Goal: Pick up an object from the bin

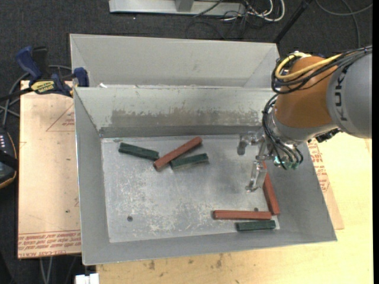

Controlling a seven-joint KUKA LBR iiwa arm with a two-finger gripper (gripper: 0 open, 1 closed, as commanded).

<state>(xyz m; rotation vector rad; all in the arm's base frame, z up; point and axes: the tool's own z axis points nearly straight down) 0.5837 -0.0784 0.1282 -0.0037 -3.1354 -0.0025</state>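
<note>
The grey bin's (166, 209) floor lies mostly bare, and your hand (256, 179), open or closed I cannot tell, hangs near the right wall just beside a slim red stick (271, 197), probably light and stiff, best pinched across its narrow middle.

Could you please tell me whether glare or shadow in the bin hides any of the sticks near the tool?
Camera view: the light is soft and even; the bin floor shows a dull mottled sheen, no hard glare; the tilted red-brown stick beside the tool, the flat red-brown stick and the dark green stick read plainly, with thin shadows.
</note>
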